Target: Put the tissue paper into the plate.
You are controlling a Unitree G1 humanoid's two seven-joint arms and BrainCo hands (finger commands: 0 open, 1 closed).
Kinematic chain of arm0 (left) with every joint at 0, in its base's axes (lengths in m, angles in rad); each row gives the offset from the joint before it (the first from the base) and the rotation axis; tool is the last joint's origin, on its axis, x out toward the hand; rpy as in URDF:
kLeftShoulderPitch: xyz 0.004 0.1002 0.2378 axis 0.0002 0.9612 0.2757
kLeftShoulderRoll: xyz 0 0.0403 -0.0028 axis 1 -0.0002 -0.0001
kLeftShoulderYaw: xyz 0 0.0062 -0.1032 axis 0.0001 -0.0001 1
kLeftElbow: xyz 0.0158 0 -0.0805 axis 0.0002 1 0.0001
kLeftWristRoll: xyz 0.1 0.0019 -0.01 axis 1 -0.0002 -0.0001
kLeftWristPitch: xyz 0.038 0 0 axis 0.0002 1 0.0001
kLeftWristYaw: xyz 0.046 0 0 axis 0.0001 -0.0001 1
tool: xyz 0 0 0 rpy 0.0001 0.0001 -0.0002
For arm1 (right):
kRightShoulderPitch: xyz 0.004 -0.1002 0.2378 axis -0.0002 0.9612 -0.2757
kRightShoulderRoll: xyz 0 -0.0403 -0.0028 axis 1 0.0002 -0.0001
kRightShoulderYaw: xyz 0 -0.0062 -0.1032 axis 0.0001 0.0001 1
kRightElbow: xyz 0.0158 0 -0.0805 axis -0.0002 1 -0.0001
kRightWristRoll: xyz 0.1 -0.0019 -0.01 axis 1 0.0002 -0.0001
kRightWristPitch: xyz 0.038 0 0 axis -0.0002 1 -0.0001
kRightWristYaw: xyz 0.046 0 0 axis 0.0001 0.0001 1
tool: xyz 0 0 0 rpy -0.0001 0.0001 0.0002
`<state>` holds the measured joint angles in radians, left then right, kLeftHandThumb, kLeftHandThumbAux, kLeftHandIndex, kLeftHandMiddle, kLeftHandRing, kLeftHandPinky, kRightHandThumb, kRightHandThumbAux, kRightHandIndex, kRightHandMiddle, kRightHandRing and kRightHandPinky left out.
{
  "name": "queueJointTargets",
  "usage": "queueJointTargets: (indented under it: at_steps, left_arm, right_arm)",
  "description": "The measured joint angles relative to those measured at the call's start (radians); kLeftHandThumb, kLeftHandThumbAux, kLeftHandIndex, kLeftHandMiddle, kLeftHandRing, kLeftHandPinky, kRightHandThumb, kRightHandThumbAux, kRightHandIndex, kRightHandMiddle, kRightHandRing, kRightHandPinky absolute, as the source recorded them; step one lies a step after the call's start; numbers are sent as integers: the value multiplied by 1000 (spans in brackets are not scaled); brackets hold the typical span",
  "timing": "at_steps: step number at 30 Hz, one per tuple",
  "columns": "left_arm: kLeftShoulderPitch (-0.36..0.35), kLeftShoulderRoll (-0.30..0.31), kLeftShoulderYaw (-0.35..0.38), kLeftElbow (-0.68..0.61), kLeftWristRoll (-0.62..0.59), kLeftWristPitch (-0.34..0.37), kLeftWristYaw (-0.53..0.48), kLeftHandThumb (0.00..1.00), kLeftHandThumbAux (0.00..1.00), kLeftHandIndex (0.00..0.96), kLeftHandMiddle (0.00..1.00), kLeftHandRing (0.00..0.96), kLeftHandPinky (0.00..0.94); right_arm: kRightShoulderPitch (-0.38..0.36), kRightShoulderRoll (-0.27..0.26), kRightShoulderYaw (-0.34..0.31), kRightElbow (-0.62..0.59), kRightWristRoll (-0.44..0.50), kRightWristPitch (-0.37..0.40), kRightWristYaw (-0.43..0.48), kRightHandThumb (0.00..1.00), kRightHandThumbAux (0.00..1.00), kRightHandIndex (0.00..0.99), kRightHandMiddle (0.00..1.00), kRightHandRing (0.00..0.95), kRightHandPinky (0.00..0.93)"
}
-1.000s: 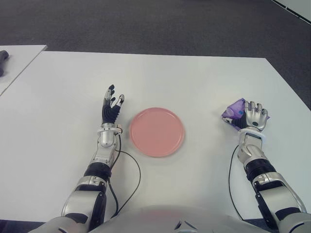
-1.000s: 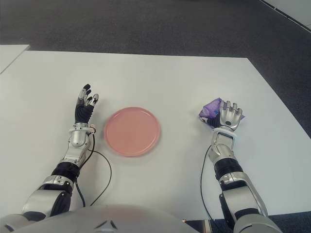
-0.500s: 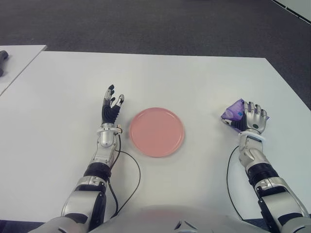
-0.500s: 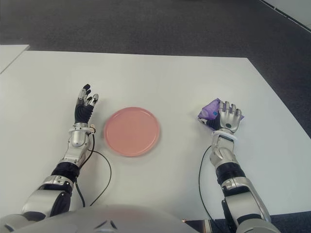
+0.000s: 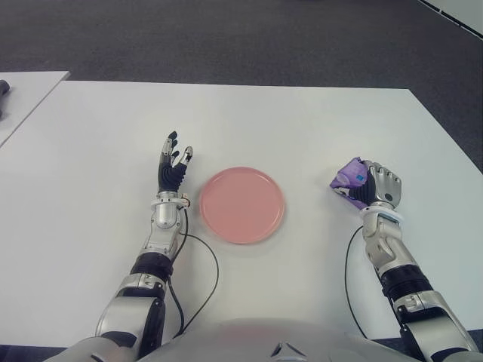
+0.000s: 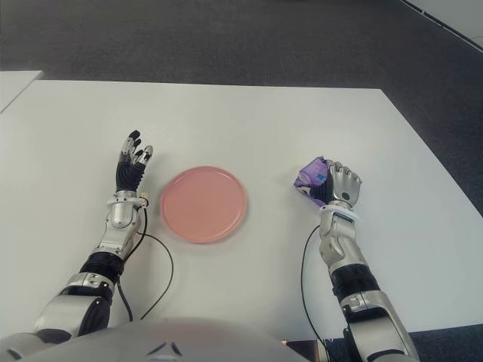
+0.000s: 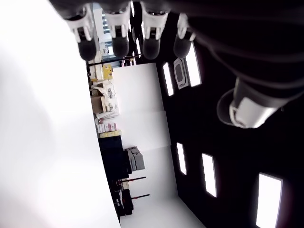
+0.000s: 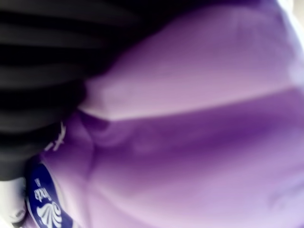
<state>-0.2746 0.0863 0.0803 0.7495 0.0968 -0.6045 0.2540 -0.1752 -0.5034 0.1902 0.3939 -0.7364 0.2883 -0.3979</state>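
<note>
A purple tissue pack [image 5: 349, 174] with a blue label is gripped in my right hand [image 5: 376, 188], whose fingers curl around it to the right of the pink plate [image 5: 241, 204]. The pack fills the right wrist view [image 8: 190, 133]. The round plate lies on the white table [image 5: 249, 121] with nothing in it. My left hand [image 5: 173, 167] shows just left of the plate, fingers spread and holding nothing; its fingertips [image 7: 121, 45] appear in the left wrist view.
A second white table [image 5: 23, 98] stands at the far left with a dark object at its edge. Dark carpet [image 5: 226, 38] lies beyond the table. Thin black cables [image 5: 211, 256] run from both forearms across the tabletop.
My right hand has moved left toward the plate with the tissue pack in it. The left hand and plate have stayed put.
</note>
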Motion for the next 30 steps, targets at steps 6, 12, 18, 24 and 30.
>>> queueJointTargets:
  at_steps: [6,12,18,24,30]
  left_arm:
    - [5,0,2,0,0,0,0,20,475,0,0,0,0]
    - [7,0,6,-2,0,0,0,27,473,0,0,0,0]
    - [7,-1,8,-4,0,0,0,17,477,0,0,0,0]
    - [12,-1,9,-10,1,8,0,13,477,0,0,0,0]
    - [14,-2,10,-12,2,10,0,9,480,0,0,0,0]
  right_arm:
    - [6,16,-21,-4,20,-34,-19,854,677,399,531,807,799]
    - [-65,31,-24,136,26,-123,-100,854,678,397,533,818,803]
    - [-152,34,-25,317,38,-239,-180,855,678,397,536,832,817]
    - [-183,45,-24,439,62,-346,-261,856,678,398,539,842,825]
    - [-194,45,-20,484,74,-396,-300,856,677,400,541,846,834]
